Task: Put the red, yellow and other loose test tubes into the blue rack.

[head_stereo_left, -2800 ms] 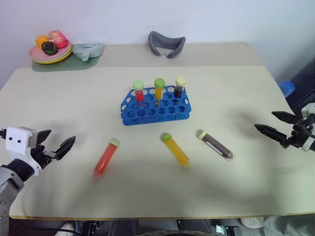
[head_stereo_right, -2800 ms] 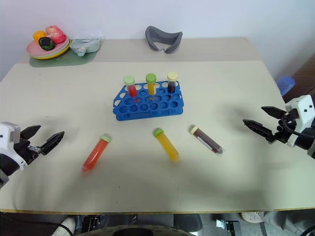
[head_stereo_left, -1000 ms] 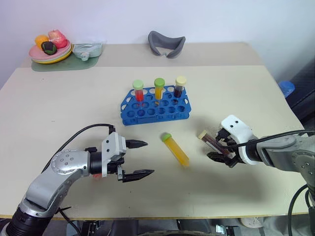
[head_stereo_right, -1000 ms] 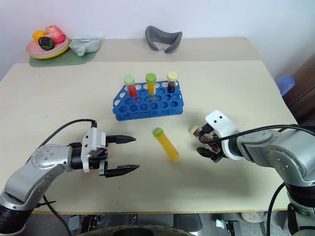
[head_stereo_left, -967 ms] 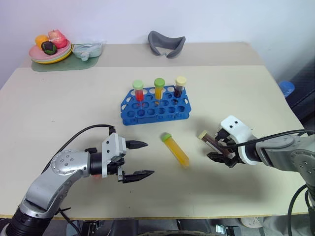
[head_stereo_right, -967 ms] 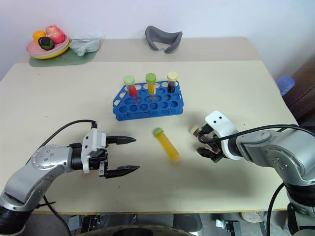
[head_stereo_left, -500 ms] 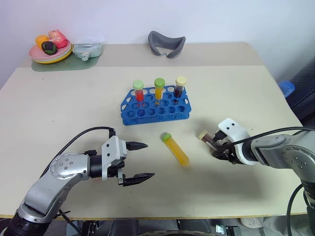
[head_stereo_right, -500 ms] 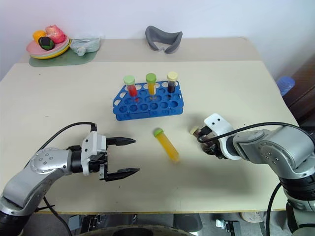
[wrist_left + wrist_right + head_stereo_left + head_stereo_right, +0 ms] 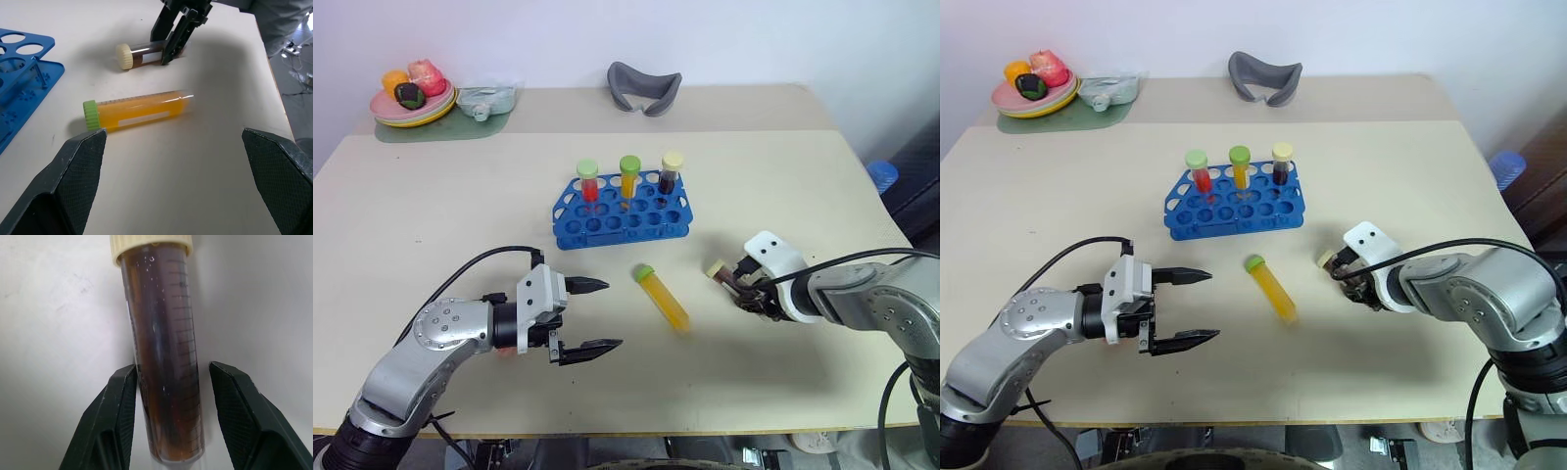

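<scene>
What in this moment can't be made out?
Red tube: nearly all hidden behind the left end effector, eye views.
Brown tube: far end covered by the right end effector, eye views.
Plate contents: too small to identify.

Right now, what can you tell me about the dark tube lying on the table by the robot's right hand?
The dark tube is a clear plastic cylinder with printed graduation marks and a cream screw cap, filled with dark brown liquid holding small bubbles. It lies flat on the beige table, to the right of the yellow tube, in front of the blue rack. The right gripper straddles its lower half, one black finger on each side, close against it; the tube is not yet lifted.
</scene>
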### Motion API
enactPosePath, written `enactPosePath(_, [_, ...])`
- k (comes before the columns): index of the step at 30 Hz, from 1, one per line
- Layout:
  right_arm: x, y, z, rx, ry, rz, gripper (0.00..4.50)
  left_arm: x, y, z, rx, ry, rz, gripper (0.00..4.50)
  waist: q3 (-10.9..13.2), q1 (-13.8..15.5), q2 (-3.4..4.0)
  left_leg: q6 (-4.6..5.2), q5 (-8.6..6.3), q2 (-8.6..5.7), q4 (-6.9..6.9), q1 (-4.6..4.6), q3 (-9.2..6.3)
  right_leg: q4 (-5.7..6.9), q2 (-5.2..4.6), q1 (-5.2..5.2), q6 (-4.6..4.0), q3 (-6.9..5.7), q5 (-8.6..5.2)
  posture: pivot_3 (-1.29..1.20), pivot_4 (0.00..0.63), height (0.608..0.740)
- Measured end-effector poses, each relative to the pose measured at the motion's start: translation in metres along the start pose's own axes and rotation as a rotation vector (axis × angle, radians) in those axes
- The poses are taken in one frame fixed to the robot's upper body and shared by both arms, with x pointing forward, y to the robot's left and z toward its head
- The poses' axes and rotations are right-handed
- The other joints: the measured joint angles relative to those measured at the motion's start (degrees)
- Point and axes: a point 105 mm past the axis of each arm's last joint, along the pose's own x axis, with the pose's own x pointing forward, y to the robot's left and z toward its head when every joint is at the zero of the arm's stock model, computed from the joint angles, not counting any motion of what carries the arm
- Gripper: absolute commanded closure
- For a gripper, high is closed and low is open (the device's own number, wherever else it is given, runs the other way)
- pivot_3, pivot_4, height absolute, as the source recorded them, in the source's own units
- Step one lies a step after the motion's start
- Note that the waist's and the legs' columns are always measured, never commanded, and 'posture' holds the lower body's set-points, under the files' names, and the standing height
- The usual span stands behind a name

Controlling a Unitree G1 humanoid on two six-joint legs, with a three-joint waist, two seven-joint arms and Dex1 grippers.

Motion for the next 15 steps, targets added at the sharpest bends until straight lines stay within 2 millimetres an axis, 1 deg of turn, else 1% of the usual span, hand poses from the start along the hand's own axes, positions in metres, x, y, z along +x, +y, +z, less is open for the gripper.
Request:
enactPosePath(2, [0.0005,-0.0006,0.0005,0.001,0.0,0.0,2.16,0.0,-0.0001,0.0,-0.001,0.0,-0.001,0.0,0.0,0.0,0.0,0.0,0.0,0.0,0.0,0.0,0.0,0.0,0.0,0.01,0.0,0.0,0.0,0.0,0.15,0.74])
enactPosePath(5, [0.0012,0.0008,0.0015,-0.006,0.002,0.01,3.02,0.0001,-0.0002,0.0003,-0.001,0.0,0.0,0.0,0.0,0.0,0.0,0.0,0.0,0.0,0.0,0.01,0.0,0.0,0.0,0.01,0.0,0.0,0.0,0.0,0.15,0.74])
enactPosePath(6, [0.0015,0.0021,0.0018,-0.009,0.002,0.017,3.49,0.0001,-0.0002,0.0004,-0.001,0.0,0.001,0.0,0.0,0.0,0.0,0.0,0.0,0.0,0.0,0.01,0.0,0.0,0.0,0.02,0.0,0.0,0.0,0.0,0.15,0.74])
enactPosePath(7, [0.0015,0.0019,0.0019,-0.009,0.002,0.017,3.69,0.0002,-0.0002,0.0005,-0.001,0.0,0.002,0.0,0.0,0.0,0.0,0.0,0.0,0.0,0.01,0.01,0.0,0.0,0.0,0.02,0.0,0.0,0.0,0.0,0.15,0.74])
enactPosePath(13, [0.0017,0.0015,0.0033,-0.015,0.001,0.016,3.69,0.0001,-0.0008,-0.0009,-0.001,-0.001,0.005,0.0,0.0,0.0,0.0,0.0,0.0,0.0,0.01,0.01,0.0,0.0,0.0,0.02,0.0,0.0,0.0,0.0,0.15,0.74])
enactPosePath(15, [0.0017,0.0023,0.0052,-0.017,-0.006,0.022,3.69,-0.0009,-0.001,-0.0049,-0.012,0.005,0.012,0.0,0.0,0.0,0.0,0.0,0.0,0.0,0.0,0.01,0.0,0.0,0.0,0.0,0.0,0.0,0.0,0.0,0.15,0.74])
